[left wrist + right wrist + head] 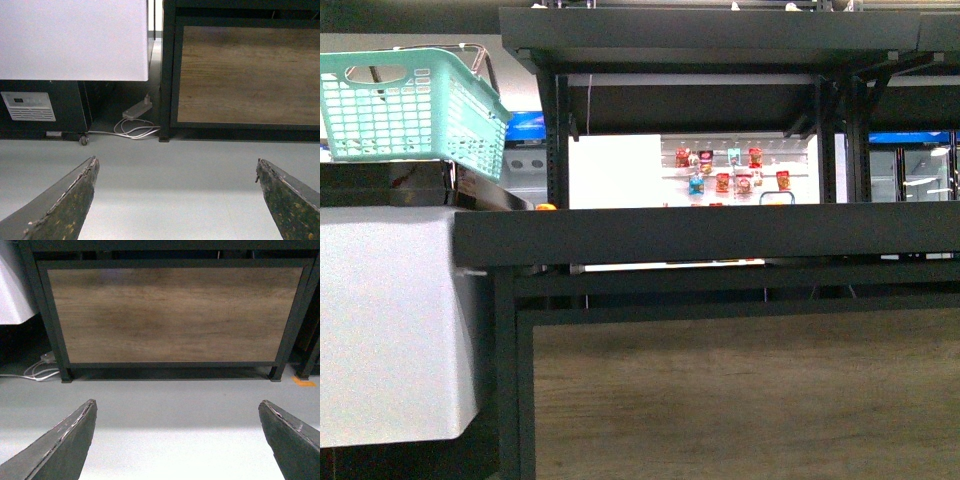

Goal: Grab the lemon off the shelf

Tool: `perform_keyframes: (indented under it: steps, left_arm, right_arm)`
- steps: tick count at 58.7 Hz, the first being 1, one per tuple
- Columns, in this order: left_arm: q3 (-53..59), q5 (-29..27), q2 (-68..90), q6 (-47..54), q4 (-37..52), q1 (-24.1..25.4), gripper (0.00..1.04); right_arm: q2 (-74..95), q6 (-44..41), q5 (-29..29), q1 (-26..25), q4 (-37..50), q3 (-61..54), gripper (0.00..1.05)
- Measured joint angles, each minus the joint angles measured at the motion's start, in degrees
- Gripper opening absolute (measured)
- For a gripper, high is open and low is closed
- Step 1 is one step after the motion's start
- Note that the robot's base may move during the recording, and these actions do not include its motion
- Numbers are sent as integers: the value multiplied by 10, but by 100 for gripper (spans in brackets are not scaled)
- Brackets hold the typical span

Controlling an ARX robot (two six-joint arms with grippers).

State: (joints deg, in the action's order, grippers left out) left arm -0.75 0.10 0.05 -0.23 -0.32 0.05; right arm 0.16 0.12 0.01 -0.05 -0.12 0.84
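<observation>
Black shelf [556, 150], possible lemon [547, 207] mostly behind lip [720, 232]

Black shelf [720, 232]; teal lattice basket [415, 105]; brown woodgrain panel [740, 395].

Small orange thing [546, 207] mostly hidden behind the shelf [720, 235] lip.

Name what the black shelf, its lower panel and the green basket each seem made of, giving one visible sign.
The shelf looks like matte black painted metal: thin straight edges, perforated posts. Its lower panel looks like wood or wood-print laminate: brown streaky grain. The basket looks like moulded plastic: mint green, regular lattice holes.
</observation>
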Motion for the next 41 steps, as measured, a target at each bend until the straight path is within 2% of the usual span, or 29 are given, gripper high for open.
perform_keyframes:
  steps: [41]
  left_arm:
    - [0, -1, 0, 0, 0, 0, 97]
  right_arm:
    - [0, 0, 0, 0, 0, 0, 97]
